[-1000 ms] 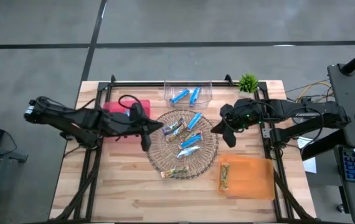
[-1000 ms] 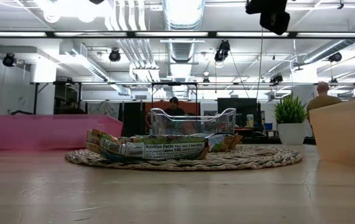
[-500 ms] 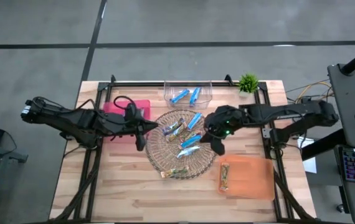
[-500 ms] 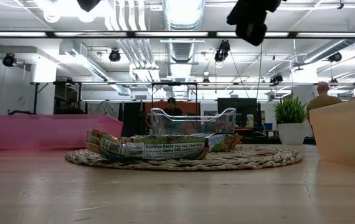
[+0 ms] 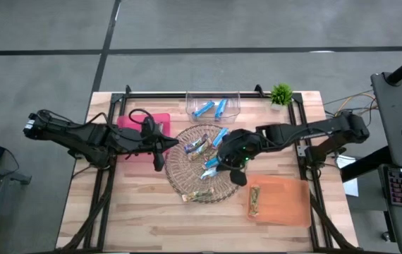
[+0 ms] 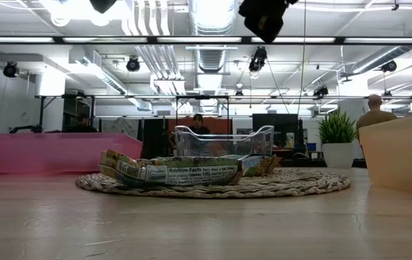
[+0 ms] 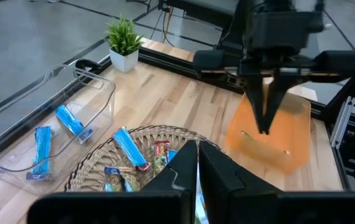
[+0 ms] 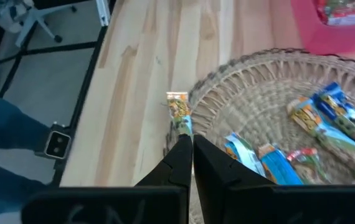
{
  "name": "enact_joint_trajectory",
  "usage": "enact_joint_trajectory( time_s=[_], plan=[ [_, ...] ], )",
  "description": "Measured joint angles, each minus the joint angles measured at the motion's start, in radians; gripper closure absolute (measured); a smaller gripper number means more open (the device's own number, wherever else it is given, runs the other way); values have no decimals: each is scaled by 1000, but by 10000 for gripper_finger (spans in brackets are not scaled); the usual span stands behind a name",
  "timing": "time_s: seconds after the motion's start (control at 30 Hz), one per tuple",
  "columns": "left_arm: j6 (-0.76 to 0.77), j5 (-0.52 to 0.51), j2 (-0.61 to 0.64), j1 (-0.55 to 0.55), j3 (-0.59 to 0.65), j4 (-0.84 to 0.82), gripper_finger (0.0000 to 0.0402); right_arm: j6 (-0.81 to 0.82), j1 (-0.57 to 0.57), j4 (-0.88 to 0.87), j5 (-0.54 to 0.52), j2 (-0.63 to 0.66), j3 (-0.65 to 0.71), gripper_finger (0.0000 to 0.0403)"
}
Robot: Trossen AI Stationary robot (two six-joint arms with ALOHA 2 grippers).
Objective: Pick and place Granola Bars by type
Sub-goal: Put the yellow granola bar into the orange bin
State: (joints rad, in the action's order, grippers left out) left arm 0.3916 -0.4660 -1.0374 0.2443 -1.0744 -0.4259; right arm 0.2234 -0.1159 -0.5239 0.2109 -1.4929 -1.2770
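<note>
Granola bars lie on the round wicker tray [image 5: 187, 180]: blue ones [image 5: 220, 136], a silvery multicoloured one [image 5: 197, 146] and a brownish-green one [image 5: 199, 196] at its near rim. Two blue bars [image 5: 211, 109] lie in the clear bin. One brownish-green bar [image 5: 254, 199] lies in the orange bin, and one bar [image 8: 342, 11] in the pink bin. My right gripper [image 5: 236, 169] hangs shut above the tray's right part, high over it in the low view [image 6: 264, 18]. My left gripper [image 5: 159, 159] waits shut at the tray's left edge, touching nothing.
The clear bin [image 5: 213, 99] stands at the far edge, the pink bin [image 5: 160, 120] left of the tray and the orange bin [image 5: 289, 204] near right. A small potted plant [image 5: 281, 93] stands at the far right. Bare wood lies near left. People show far behind.
My right gripper has swung from right of the tray toward the table's left and now hangs over the tray's right part, still shut and high. The bars and bins have stayed put.
</note>
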Motion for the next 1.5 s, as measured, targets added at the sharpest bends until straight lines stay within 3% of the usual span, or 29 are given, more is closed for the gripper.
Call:
enact_joint_trajectory(
  time_s=[0.63,0.8,1.0,1.17,1.5],
  plan=[
    [3,0,0,0,0,-2,401,19,-50,-30,-1,-15,-23,394],
    [3,0,0,0,0,-2,401,68,-40,-115,-86,-15,-23,394],
    [3,0,0,0,0,-2,401,-13,-15,-247,-101,-15,-25,391],
    [2,0,0,0,0,-2,401,-63,21,-310,-110,-15,-42,360],
    [9,0,0,0,0,-2,401,-117,91,-312,-130,-14,-58,256]
  ],
)
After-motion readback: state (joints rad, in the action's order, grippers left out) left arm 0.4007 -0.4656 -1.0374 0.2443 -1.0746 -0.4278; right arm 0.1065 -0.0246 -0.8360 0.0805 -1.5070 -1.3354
